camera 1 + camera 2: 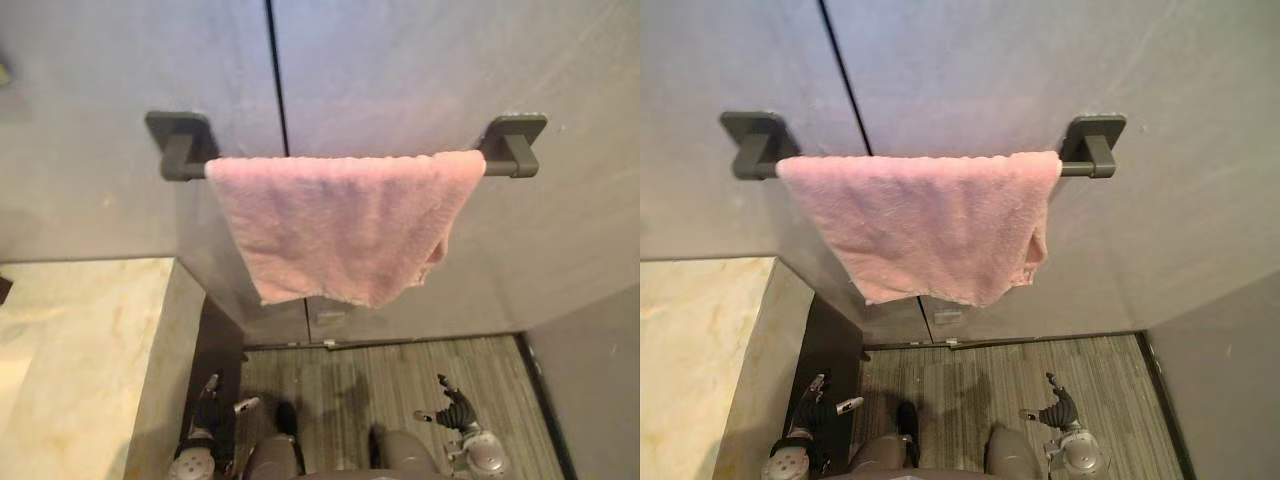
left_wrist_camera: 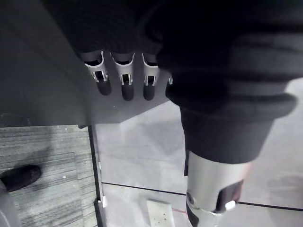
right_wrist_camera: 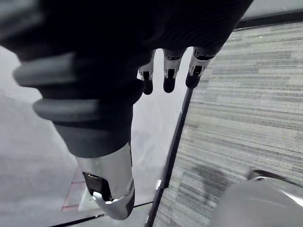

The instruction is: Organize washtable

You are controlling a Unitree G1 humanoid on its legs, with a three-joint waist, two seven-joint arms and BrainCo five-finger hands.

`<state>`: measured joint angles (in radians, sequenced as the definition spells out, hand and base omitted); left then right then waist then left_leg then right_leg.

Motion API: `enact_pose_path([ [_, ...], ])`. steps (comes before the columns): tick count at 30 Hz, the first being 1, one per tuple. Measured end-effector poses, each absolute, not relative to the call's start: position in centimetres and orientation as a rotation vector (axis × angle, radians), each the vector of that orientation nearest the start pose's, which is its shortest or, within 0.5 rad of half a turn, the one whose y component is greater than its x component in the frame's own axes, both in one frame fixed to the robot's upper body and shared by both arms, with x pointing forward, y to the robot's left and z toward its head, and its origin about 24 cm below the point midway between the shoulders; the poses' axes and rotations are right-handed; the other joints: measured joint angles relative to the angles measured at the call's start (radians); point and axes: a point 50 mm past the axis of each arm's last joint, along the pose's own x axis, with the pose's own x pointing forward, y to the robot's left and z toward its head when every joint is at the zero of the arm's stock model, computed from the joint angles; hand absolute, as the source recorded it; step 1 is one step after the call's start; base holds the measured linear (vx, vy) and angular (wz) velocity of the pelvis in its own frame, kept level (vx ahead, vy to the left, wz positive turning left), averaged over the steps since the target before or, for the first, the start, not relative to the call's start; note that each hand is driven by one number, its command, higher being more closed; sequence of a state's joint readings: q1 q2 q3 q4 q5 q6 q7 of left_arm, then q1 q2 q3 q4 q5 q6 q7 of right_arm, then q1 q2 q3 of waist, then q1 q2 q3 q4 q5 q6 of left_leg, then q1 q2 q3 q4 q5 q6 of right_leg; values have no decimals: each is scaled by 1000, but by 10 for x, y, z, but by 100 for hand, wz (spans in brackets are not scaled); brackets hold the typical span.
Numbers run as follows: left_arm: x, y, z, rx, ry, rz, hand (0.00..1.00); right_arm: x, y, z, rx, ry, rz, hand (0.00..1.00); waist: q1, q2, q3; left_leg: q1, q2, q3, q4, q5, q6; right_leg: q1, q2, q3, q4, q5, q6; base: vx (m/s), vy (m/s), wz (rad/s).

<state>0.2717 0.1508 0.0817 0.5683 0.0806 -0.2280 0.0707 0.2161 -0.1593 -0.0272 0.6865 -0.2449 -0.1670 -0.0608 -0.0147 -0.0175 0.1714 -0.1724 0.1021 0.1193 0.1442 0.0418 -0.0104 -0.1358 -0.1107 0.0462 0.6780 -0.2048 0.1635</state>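
Apparently largely complete: pink towel hangs spread over the wall bar; left robot hand and right robot hand hang well below the bar, fingers relaxed, holding nothing.

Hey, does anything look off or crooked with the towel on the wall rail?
Yes. The pink towel is draped over the dark rail, but it hangs unevenly: its right side is bunched into a fold and ends higher than the rest of the bottom edge. The left hand and right hand hang low, open, holding nothing.
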Motion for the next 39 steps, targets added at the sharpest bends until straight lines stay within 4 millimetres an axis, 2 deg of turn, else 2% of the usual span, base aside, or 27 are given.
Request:
enact_pose_path([
  [1, 130, 225, -98, 230, 585, 195, 0, 126, -212, -119, -376, 729, -34, 0, 9, -11, -5, -38, -2, -23, 38, 1, -1, 19, 3, 42, 69, -18, 23, -31, -117, 64],
  [2, 131, 225, -98, 230, 582, 196, 0, 126, -212, -119, -375, 726, -32, 0, 14, -14, -6, -52, -3, -28, 51, 3, -3, 31, 2, 52, 69, -23, 30, -136, -151, 45],
  [3, 132, 225, -97, 232, 575, 208, 0, 131, -211, -117, -375, 713, -30, 0, 31, -31, -7, -97, -7, -36, 90, 6, -8, 81, 1, 74, 8, -28, 20, -292, -282, 37],
  [4, 133, 222, -97, 211, 572, 225, 0, 141, -212, -113, -378, 684, -34, 0, 44, -47, -6, -143, -10, -46, 122, 21, -26, 154, -2, 67, -135, -104, -14, -259, -247, 38],
  [5, 133, 221, -97, 203, 572, 231, 0, 145, -213, -111, -377, 671, -39, 0, 50, -40, -1, -154, -5, -54, 118, 35, -35, 170, 1, 54, -180, -129, -31, -432, -327, 28],
  [6, 135, 212, -97, 162, 560, 242, 0, 154, -215, -105, -382, 636, -48, 0, 61, -16, 13, -176, 15, -76, 94, 81, -54, 186, 22, 16, -258, -173, -60, -353, -224, 26],
  [8, 138, 195, -96, 103, 541, 229, 0, 162, -222, -98, -405, 593, -62, 0, 59, 54, 44, -196, 61, -136, 36, 159, -64, 202, 95, -28, -313, -205, -112, -494, -283, 61],
  [9, 136, 185, -98, 80, 553, 203, 0, 158, -228, -99, -422, 609, -69, 0, 42, 97, 73, -162, 86, -140, -55, 126, -17, 214, 141, -92, -321, -179, -145, -598, -293, 136],
  [10, 135, 185, -99, 78, 556, 204, 0, 152, -229, -102, -411, 636, -81, 0, 22, 67, 87, -146, 82, -96, -89, 34, -9, 220, 112, -151, -328, -163, -169, -495, -233, 133],
  [11, 135, 185, -99, 78, 557, 203, 0, 149, -227, -104, -400, 646, -87, 0, 23, 54, 87, -147, 79, -77, -68, 34, -12, 212, 99, -168, -323, -158, -179, -391, -176, 114],
  [12, 131, 186, -100, 80, 567, 202, 0, 142, -230, -107, -392, 667, -104, 0, 23, 29, 81, -164, 51, -36, 39, 31, -8, 187, 62, -200, -327, -136, -189, -365, -170, 77],
  [14, 130, 186, -100, 80, 570, 202, 0, 138, -235, -107, -402, 677, -115, 0, 23, 28, 76, -173, 36, -5, 185, 28, -8, 148, 37, -224, -358, -97, -201, -384, -133, 62],
  [16, 129, 190, -100, 92, 573, 203, 0, 131, -235, -110, -394, 700, -115, 0, 15, 42, 70, -102, 77, 39, 333, -72, -20, 130, 40, -279, -425, -13, -202, -256, -6, 57],
  [17, 129, 191, -100, 94, 574, 202, 0, 129, -233, -112, -387, 711, -114, 0, 9, 43, 67, -70, 93, 55, 358, -99, -22, 131, 40, -302, -439, 2, -206, -191, 18, 96],
  [18, 130, 191, -100, 99, 570, 199, 0, 126, -231, -115, -376, 725, -112, 0, -8, 50, 59, 4, 135, 96, 373, -135, -34, 132, 39, -358, -466, 29, -209, -149, 24, 103],
  [20, 136, 190, -99, 106, 562, 184, 0, 121, -233, -116, -366, 739, -131, 0, -43, 62, 50, 112, 193, 152, 294, -133, -42, 125, 29, -437, -480, 51, -200, -167, 104, 145],
  [21, 143, 188, -98, 115, 547, 158, 0, 122, -236, -116, -355, 737, -156, 0, -60, 74, 41, 199, 215, 193, 172, -74, -73, 110, 16, -492, -476, 61, -184, -173, 194, 145],
  [23, 152, 187, -94, 138, 524, 131, 0, 127, -242, -114, -337, 729, -196, 0, -75, 90, 29, 259, 191, 184, -3, -38, -122, 103, 7, -542, -504, 102, -164, -189, 283, 116],
  [24, 155, 191, -92, 168, 515, 113, 0, 131, -239, -115, -315, 726, -202, 0, -77, 85, 21, 261, 172, 186, -67, -39, -124, 119, 4, -566, -558, 149, -151, -182, 304, 91],
  [25, 156, 192, -92, 180, 514, 107, 0, 132, -237, -116, -309, 724, -201, 0, -76, 83, 19, 263, 166, 184, -83, -41, -128, 128, 4, -573, -581, 164, -147, -171, 278, 70],
  [27, 149, 202, -95, 217, 542, 106, 0, 137, -227, -116, -277, 711, -192, 0, -56, 66, 9, 273, 124, 187, -94, -53, -144, 172, -11, -577, -664, 239, -125, -160, 229, 24],
  [30, 139, 211, -98, 236, 573, 123, 0, 141, -218, -117, -264, 704, -163, 0, -49, 56, -1, 274, 87, 187, -94, -59, -134, 193, -46, -566, -706, 284, -102, -195, 195, 10],
  [32, 131, 217, -102, 232, 608, 155, 0, 144, -215, -116, -269, 697, -148, 0, -49, 66, -4, 266, 74, 185, -96, -83, -115, 191, -49, -566, -722, 306, -94, -215, 111, 7],
  [34, 123, 219, -108, 230, 651, 165, 0, 146, -210, -116, -280, 689, -120, 0, -23, 60, -7, 241, 61, 176, -92, -86, -108, 190, -58, -573, -746, 321, -88, -245, 41, 5],
  [35, 122, 219, -109, 224, 656, 170, 0, 146, -209, -116, -281, 690, -116, 0, -25, 58, -7, 230, 57, 164, -90, -87, -107, 190, -62, -588, -748, 323, -86, -225, 2, 40],
  [38, 128, 216, -107, 195, 636, 196, 0, 140, -210, -118, -281, 706, -119, 0, -28, 56, -8, 141, 40, 91, -98, -84, -89, 175, -83, -704, -749, 317, -79, -149, -1, 111],
  [39, 130, 215, -107, 185, 629, 208, 0, 138, -210, -119, -283, 712, -118, 0, -29, 54, -7, 109, 37, 102, -115, -93, -60, 172, -95, -755, -752, 305, -63, -79, 11, 156],
])
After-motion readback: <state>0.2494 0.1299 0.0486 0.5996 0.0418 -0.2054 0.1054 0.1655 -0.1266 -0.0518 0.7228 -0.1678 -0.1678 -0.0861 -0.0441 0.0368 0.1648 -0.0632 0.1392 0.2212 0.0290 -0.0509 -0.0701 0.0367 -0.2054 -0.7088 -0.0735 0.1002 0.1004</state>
